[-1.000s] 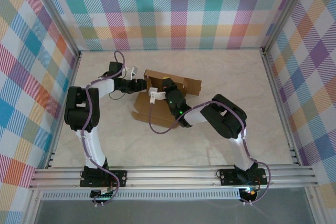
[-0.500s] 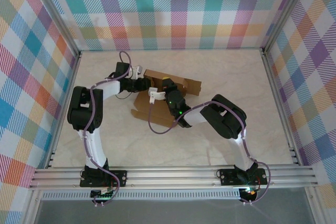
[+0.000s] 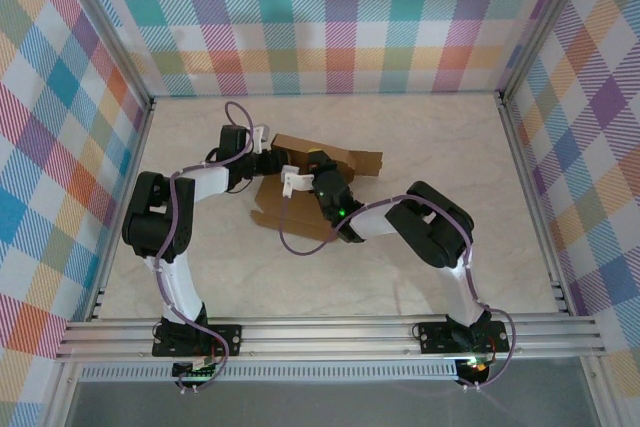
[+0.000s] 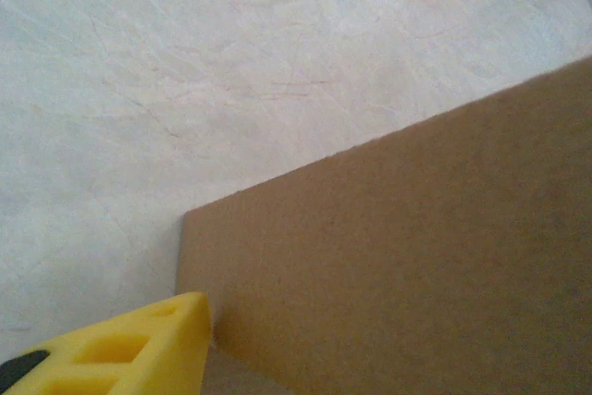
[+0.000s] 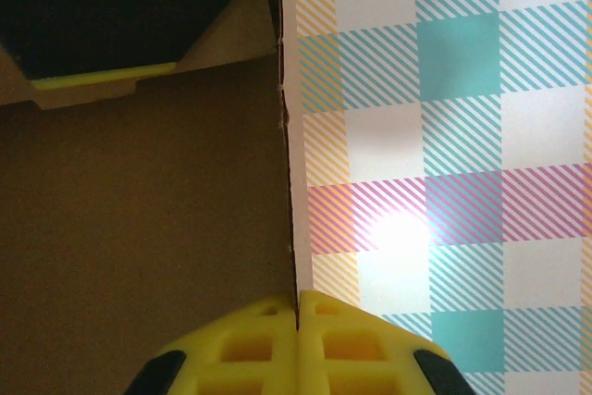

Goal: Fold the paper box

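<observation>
Cardboard: the paper box [image 3: 352, 161] is lying half-formed at the middle of the pale marbled surface [image 3: 430, 137], with one long panel standing up at its far side and a flat part spreading toward the arms.
Right pincer: the right pincer [image 5: 298, 319] is pressing its yellow fingers together on the edge of that upright panel, pinching the thin board between them.
Left pincer: the left pincer [image 3: 273, 158] is reaching in at the box's left end. One yellow finger [image 4: 148, 339] is showing just beside a cardboard wall, and the jaws are partly open, though I cannot tell whether they are moving.
Step in hand: it seems a wall is being raised and squared while the right arm is holding the long panel up.
Next move: this is probably calling for the left arm to be pushing the end flap inward against the held panel, without dragging the sheet.
Around: plaid walls [image 3: 340, 17] are enclosing the surface on three sides.
In the way: the right forearm and its purple cable [image 3: 285, 237] are lying over the flat part of the box, and the two pincers are crowding the same corner.
</observation>
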`<state>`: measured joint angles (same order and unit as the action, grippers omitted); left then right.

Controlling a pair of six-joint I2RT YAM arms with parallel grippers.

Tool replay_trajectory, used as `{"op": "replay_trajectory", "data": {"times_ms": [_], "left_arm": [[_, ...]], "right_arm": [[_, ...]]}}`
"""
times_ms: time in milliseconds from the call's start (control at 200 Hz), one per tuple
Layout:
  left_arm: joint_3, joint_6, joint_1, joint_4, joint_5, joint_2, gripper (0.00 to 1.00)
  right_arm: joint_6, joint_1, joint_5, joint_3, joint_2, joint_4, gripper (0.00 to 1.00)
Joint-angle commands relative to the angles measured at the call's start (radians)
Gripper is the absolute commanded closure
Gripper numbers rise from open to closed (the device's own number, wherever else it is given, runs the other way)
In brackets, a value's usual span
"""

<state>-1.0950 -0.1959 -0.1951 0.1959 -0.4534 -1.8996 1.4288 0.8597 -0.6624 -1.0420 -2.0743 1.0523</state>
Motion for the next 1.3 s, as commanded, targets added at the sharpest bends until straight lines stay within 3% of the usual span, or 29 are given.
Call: {"op": "replay_trajectory", "data": {"times_ms": [0, 120, 175, 450, 900, 1300], "left_arm": [[0.009, 0.034, -0.009, 0.076, 0.010, 0.037, 0.52], [0.007, 0.034, -0.010, 0.077, 0.001, 0.034, 0.56], [0.005, 0.036, -0.009, 0.077, -0.007, 0.033, 0.65], [0.001, 0.035, -0.017, 0.077, -0.001, 0.033, 0.72], [0.046, 0.027, -0.030, 0.169, 0.046, 0.047, 0.74], [0.041, -0.006, -0.040, 0.180, 0.038, 0.040, 0.91]], "right_arm": [[-0.084, 0.013, 0.036, -0.001, 0.000, -0.165, 1.00], [-0.110, 0.010, 0.039, -0.006, 0.001, -0.207, 1.00], [-0.118, 0.009, 0.040, -0.009, 0.002, -0.221, 1.00], [-0.146, 0.006, 0.041, -0.024, 0.006, -0.262, 1.00], [-0.226, 0.005, 0.056, -0.044, 0.025, -0.347, 1.00], [-0.288, 0.005, 0.061, -0.064, 0.041, -0.444, 1.00]]}}
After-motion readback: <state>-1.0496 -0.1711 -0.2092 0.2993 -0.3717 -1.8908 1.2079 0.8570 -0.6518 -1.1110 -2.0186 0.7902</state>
